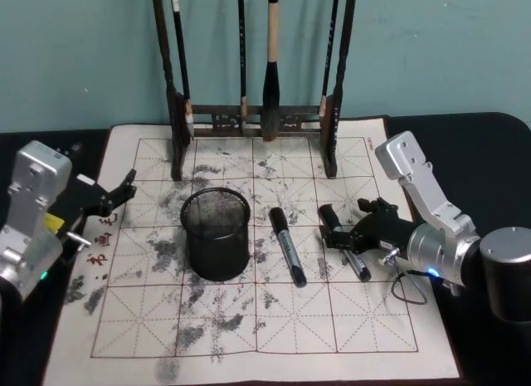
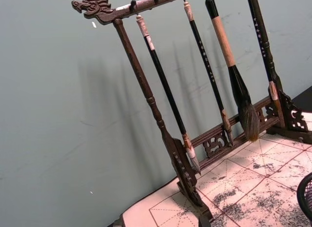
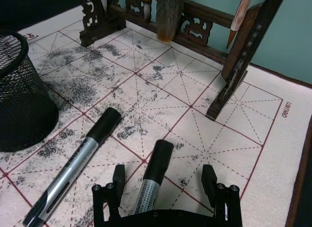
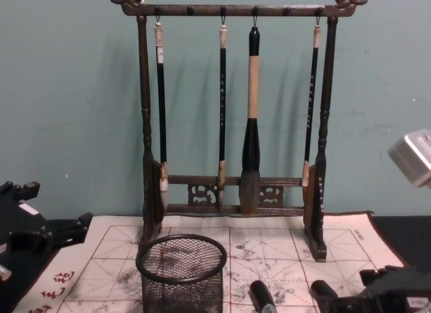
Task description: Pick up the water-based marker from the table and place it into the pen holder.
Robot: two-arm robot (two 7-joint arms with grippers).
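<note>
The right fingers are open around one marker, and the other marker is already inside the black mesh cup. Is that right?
Not quite. The other marker is not inside the pen holder; the head view shows it lying on the mat beside the holder. The right gripper does have its fingers open around one marker.

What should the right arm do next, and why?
Probably shut its fingers: the right gripper is open, straddling the right-hand marker, which lies ungripped on the mat. The left gripper sits idle at the mat's left edge.
</note>
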